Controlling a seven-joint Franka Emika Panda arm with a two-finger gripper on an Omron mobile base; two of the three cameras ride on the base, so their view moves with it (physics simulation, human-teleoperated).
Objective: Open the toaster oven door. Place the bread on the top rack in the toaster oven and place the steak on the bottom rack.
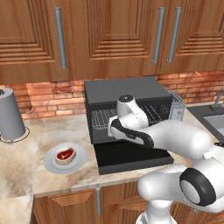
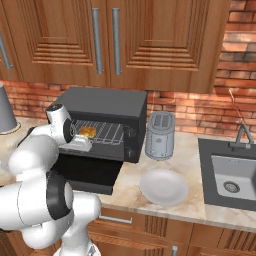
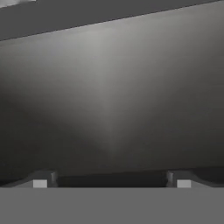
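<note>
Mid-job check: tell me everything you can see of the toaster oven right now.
The toaster oven is a large boxy black and dark grey appliance with a smooth flat top, standing on the marble counter against the brick wall, beside the small silver toaster. Its door is folded down flat onto the counter. Inside, silver wire racks span the width, with the bread lying on one. The arm reaches into the opening.

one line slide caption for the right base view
White robot arm reaches into the open black toaster oven, golden bread on its wire rack, empty white plate nearby.
</note>
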